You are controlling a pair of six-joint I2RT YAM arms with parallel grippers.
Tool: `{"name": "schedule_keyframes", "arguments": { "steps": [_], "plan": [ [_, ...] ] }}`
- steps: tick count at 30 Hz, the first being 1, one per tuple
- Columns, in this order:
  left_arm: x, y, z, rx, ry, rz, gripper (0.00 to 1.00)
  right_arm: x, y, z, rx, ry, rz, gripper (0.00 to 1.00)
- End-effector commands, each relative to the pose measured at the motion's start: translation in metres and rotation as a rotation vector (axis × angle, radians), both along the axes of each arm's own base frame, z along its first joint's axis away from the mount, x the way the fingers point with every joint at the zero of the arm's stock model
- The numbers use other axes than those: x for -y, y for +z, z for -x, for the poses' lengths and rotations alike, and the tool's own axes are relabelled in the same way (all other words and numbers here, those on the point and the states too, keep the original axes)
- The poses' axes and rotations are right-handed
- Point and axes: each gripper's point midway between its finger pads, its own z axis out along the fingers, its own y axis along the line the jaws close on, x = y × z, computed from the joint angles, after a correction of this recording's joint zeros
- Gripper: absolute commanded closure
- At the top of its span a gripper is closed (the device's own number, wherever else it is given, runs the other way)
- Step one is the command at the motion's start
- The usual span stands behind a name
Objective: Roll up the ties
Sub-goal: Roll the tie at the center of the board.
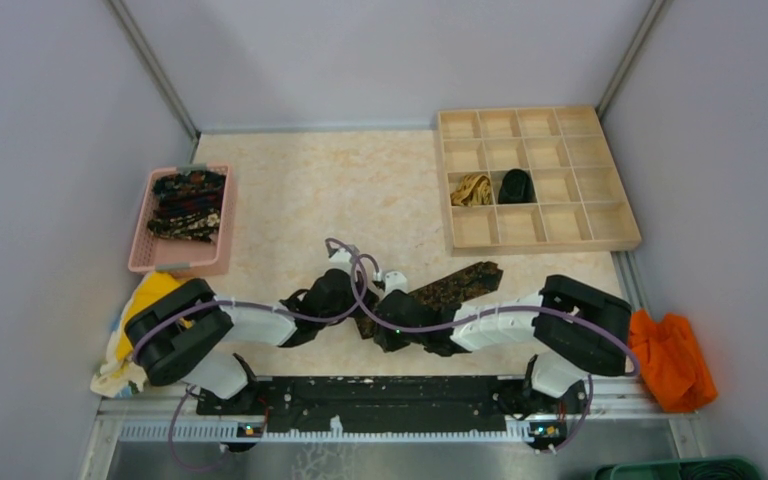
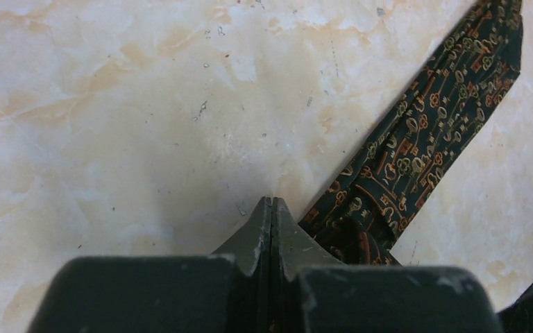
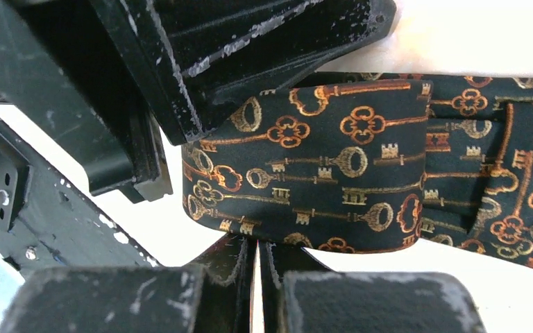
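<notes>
Pale marbled tabletop (image 1: 310,190), grey walls around. Far left of the left gripper (image 2: 271,208): pink basket (image 1: 142,245) with stacked ties (image 1: 188,203). Left gripper pressed shut, nothing between its fingers, key-patterned tie (image 2: 423,132) just right of its tips and stretching away ahead. Rolled end (image 3: 305,173) between the two tools. Right gripper (image 3: 257,246) likewise shut and empty, tips at the roll's near edge. To roll well: push evenly with both closed tips, keep the edges aligned, keep the coil tight. Far right: wooden tray (image 1: 620,240) with tan-gold tie (image 1: 471,189) and black tie (image 1: 516,186) coiled in adjoining compartments.
</notes>
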Motion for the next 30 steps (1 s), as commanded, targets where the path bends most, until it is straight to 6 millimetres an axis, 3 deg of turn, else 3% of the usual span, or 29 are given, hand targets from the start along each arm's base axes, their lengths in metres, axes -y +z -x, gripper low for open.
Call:
{"name": "schedule_keyframes", "arguments": {
  "steps": [1, 6, 10, 12, 14, 16, 18, 23, 27, 30],
  "plan": [
    [-0.043, -0.03, 0.004, -0.084, 0.154, -0.218, 1.0, 0.014, 0.006, 0.006, 0.051, 0.004, 0.069, 1.0],
    [-0.107, 0.021, -0.029, -0.006, 0.61, -0.314, 1.0, 0.032, 0.028, 0.01, 0.144, -0.015, 0.176, 1.0],
    [-0.139, 0.078, -0.026, 0.057, 0.799, -0.185, 1.0, 0.035, 0.053, 0.007, 0.245, -0.018, 0.287, 0.94],
    [-0.15, 0.113, -0.021, 0.1, 0.823, -0.061, 1.0, 0.032, 0.064, 0.004, 0.301, -0.014, 0.348, 0.87],
    [-0.159, 0.136, -0.014, 0.14, 0.806, 0.021, 1.0, 0.026, 0.073, 0.001, 0.354, -0.002, 0.404, 0.7],
    [-0.169, 0.154, -0.007, 0.185, 0.788, 0.084, 1.0, 0.016, 0.078, -0.002, 0.393, 0.015, 0.452, 0.58],
    [-0.179, 0.166, 0.0, 0.216, 0.78, 0.133, 1.0, 0.002, 0.078, -0.007, 0.424, 0.034, 0.492, 0.41],
    [-0.202, 0.181, 0.013, 0.235, 0.805, 0.178, 1.0, -0.026, 0.066, -0.014, 0.463, 0.094, 0.57, 0.18],
    [-0.209, 0.179, 0.017, 0.224, 0.82, 0.159, 1.0, -0.034, 0.05, -0.021, 0.476, 0.098, 0.638, 0.11],
    [-0.21, 0.179, 0.018, 0.225, 0.825, 0.153, 1.0, -0.026, 0.034, -0.027, 0.445, 0.077, 0.675, 0.11]
  ]
}}
